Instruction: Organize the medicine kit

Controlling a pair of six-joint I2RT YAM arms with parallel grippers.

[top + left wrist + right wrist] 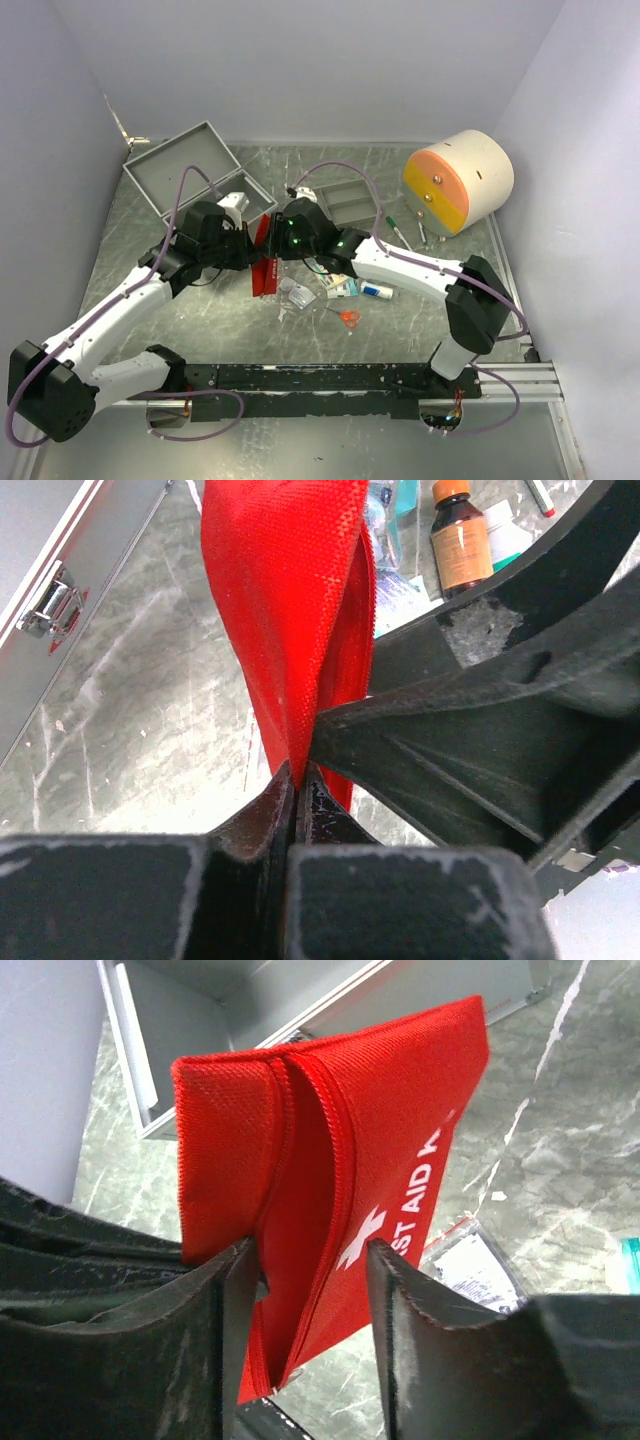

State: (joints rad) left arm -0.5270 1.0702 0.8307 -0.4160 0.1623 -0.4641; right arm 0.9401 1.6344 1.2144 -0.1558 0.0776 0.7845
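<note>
A red first-aid pouch hangs mid-table between my two grippers. My left gripper is shut on one edge of the pouch and holds it up. My right gripper is open, its fingers on either side of the pouch near the zipper, not closed on it. Loose medicines lie on the table right of the pouch: a clear packet, a teal box, a white tube, red scissors. A brown bottle shows in the left wrist view.
An open grey metal case stands at the back left. A grey divided tray lies behind the right gripper. A white drum with an orange face sits at the back right, pens beside it.
</note>
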